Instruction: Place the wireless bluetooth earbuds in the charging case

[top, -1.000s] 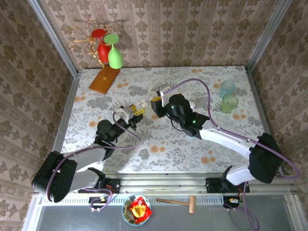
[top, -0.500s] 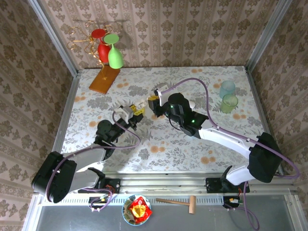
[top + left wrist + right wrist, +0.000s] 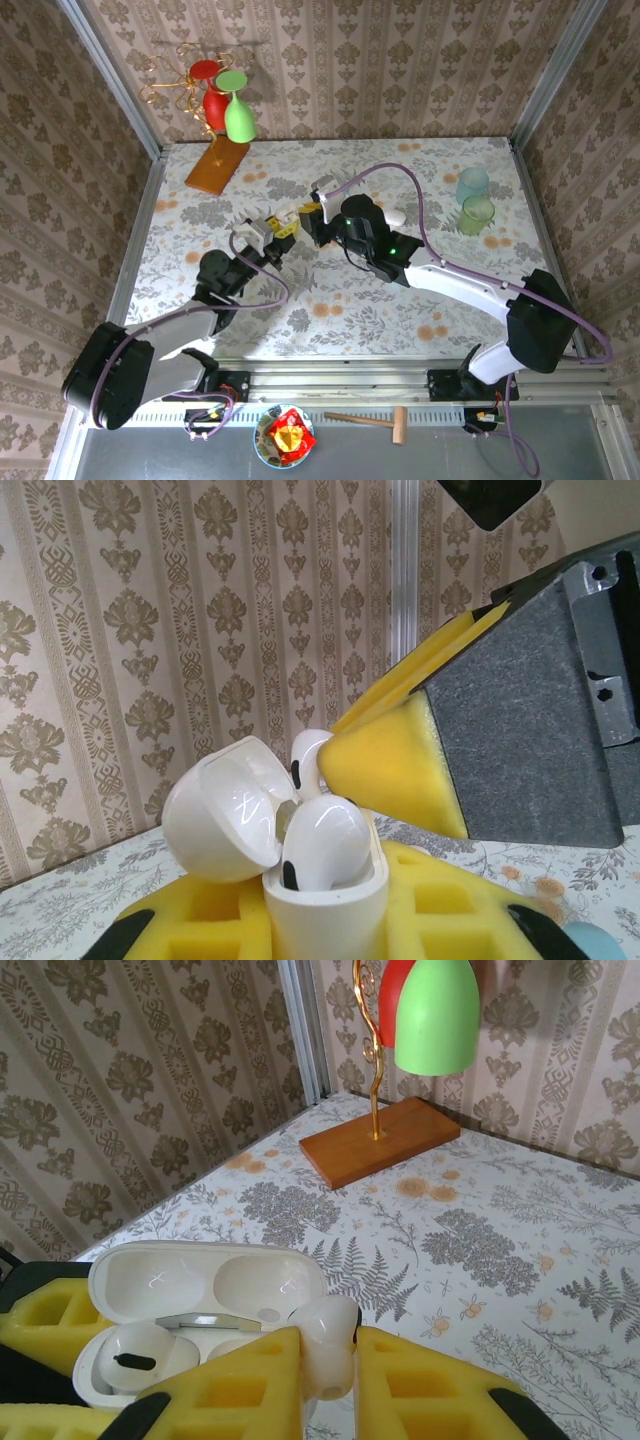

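- Left pincer point(image 3: 274, 229): clenched on the charging case point(image 3: 325, 905), which it holds upright over the middle of the counter point(image 3: 340, 320).
- Charging case: lid point(image 3: 218, 820) swung open and tilted back to one side.
- First earbud point(image 3: 325, 842): seated in one well of the case, its rounded head standing proud of the rim.
- Right pincer point(image 3: 328, 1355): yellow foam pads point(image 3: 240, 1380) clamped on the second earbud point(image 3: 325, 1340).
- Second earbud: just over the open case, beside the first earbud at the vacant well. Contact with the case cannot be determined.
- The two pincers meet tip to tip in the overhead view.
- Two translucent cups point(image 3: 475, 200) stand close together, at the counter's far right.
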Controlling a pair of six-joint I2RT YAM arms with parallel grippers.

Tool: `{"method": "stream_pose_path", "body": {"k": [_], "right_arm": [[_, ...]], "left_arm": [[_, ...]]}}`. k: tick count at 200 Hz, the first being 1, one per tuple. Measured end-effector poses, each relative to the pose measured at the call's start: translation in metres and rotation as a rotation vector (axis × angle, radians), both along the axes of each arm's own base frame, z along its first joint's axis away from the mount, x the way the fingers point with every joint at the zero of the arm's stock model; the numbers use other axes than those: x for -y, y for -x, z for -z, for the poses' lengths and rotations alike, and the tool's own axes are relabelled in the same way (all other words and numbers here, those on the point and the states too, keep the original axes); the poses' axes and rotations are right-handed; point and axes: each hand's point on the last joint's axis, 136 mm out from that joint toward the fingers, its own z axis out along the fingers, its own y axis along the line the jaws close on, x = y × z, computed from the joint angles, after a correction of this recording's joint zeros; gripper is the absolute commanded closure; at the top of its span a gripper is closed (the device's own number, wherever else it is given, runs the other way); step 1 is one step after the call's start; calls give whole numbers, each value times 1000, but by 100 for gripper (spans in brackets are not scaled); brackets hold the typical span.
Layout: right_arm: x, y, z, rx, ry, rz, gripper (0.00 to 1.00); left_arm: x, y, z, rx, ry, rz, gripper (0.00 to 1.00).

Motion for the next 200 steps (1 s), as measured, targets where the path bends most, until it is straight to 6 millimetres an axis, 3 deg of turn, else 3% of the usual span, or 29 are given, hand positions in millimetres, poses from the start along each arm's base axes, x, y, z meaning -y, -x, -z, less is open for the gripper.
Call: {"method": "stream_pose_path", "body": {"k": [65,119,165,200], "right_arm": [[-1,1,-1,7,1,-7,80],[0,2,-5,23,7,-14,64],[4,11,-25,47,-30,-33,52],[19,16,-46,38,-114,-28,49]], "left_arm": [[-3,0,-1,-7,-1,-13,100],[-2,-1,-4,0,3,-13,100],[-2,-1,-6,5,6,-14,100],[-2,-1,-7,8,8,-12,100]]}}
